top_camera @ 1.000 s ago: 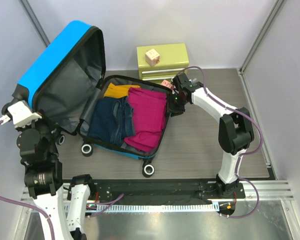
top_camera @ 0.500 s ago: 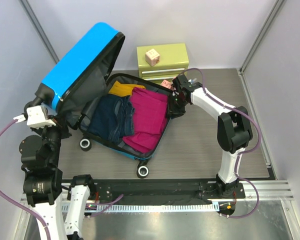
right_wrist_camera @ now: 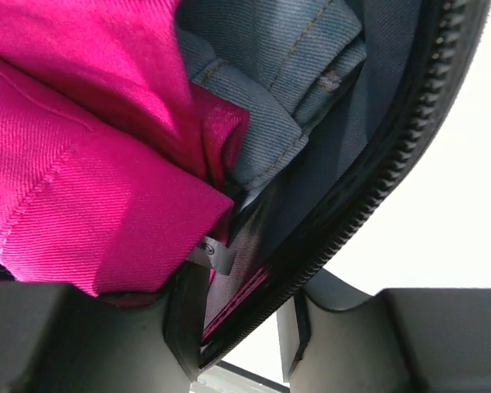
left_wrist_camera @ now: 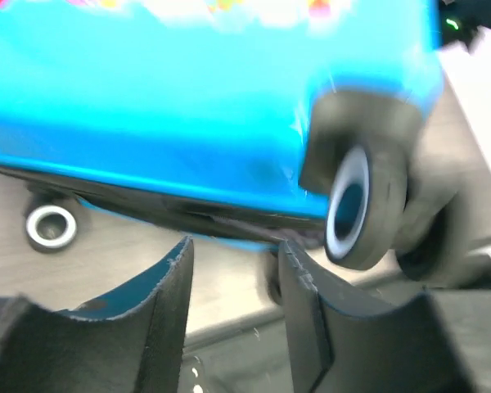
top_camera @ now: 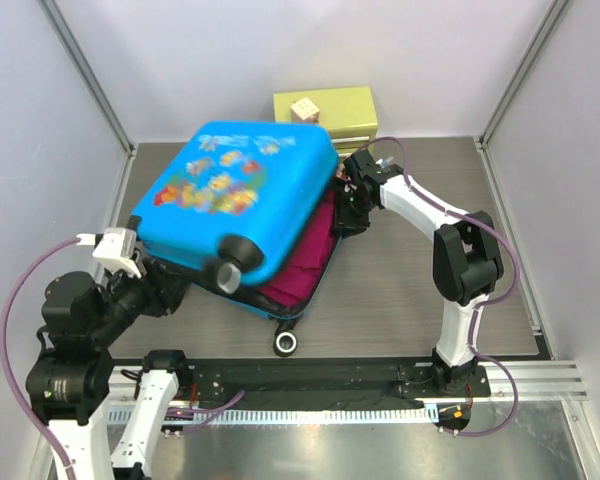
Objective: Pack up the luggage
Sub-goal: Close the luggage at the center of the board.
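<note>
The blue fish-print luggage [top_camera: 240, 200] lies with its lid swung down over the base, still ajar, and magenta clothing [top_camera: 302, 272] shows in the gap on the near right side. My left gripper [top_camera: 172, 293] is open and empty, just below the lid's near-left edge; its wrist view shows the blue shell [left_wrist_camera: 188, 106] and a lid wheel [left_wrist_camera: 360, 205] above the fingertips [left_wrist_camera: 173, 278]. My right gripper [top_camera: 346, 216] is shut on the base's zipper rim [right_wrist_camera: 376, 188] at the far right side, with the magenta garment [right_wrist_camera: 74, 164] and jeans [right_wrist_camera: 286, 65] just inside.
A green drawer chest [top_camera: 342, 108] with a small wooden cube [top_camera: 302, 108] on top stands behind the luggage against the back wall. A base wheel [top_camera: 288, 342] sticks out toward the front rail. Bare table lies to the right of the right arm.
The lid swung from upright at the left down over the packed base, hiding the jeans and yellow garment. My left arm dropped lower and forward, letting the lid go. The right gripper stayed on the rim.
</note>
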Controlling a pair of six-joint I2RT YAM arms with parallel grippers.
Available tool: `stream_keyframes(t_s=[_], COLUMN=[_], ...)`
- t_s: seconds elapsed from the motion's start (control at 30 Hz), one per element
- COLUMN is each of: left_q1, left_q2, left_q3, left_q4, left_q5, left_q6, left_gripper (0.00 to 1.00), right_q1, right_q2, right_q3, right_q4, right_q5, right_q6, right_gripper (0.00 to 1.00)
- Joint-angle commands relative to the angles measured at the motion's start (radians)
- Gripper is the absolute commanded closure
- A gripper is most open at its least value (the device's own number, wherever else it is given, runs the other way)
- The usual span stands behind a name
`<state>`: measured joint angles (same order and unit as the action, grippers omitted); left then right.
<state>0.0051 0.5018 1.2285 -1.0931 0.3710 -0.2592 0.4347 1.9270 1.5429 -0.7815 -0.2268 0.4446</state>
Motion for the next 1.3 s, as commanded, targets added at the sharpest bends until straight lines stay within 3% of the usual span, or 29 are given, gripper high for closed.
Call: stream_keyframes(t_s=[0.0,0.17,0.33,0.63,0.9,1.27], left_q1=[-0.034,-0.034,-0.034,-0.034,-0.034,-0.033], left_q2=[0.012,0.014,0.035,0.069,0.282,0.520], left_q3=[0.132,0.146,0.000,-0.044,0.112,0.175], left_q4=[-0.177,-0.252,-0.127,0.108,0.232,0.280], left_q5=[0.085,0.002,-0.055,-0.391,-0.406,-0.426], left_q6=[0.003,-0.040,-0.165,-0.330,-0.307,-0.229], left_gripper=[0.51,0.34,0.30,0.25,0.25,0.21], right_q1=[0.013,0.013,0.013,-0.002,-0.025,-0.096], right_q2=[0.027,0.026,-0.002,-0.144,-0.221,-0.309], right_q3=[0.042,0.039,0.036,-0.024,0.014,-0.013], right_q4=[0.053,0.050,0.019,-0.019,-0.045,-0.065], right_q5=[0.009,0.012,0.055,0.112,0.061,0.023], right_q6=[-0.012,-0.007,-0.018,-0.007,-0.007,0.023], right_gripper=[0.60,0.59,0.52,0.27,0.16,0.15])
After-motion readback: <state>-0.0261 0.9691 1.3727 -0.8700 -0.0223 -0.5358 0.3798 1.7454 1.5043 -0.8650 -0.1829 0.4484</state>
